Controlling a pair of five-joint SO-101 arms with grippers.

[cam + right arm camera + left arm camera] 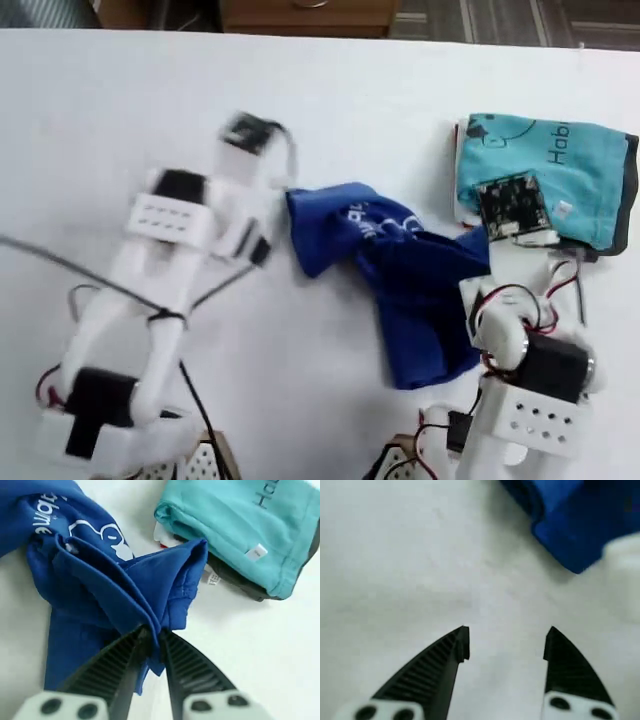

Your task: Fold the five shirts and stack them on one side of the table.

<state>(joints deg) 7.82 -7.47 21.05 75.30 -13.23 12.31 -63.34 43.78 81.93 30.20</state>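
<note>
The blue shirt (400, 270) lies crumpled in the middle of the table (300, 90). The right gripper (152, 637) is pinched tight on a bunched fold of it. The left gripper (508, 632) is wide open over bare table and holds nothing. A folded teal shirt (545, 165) sits at the upper right. The pinch is small, so the cloth could slip out. A pull could also bump the teal shirt.
</note>
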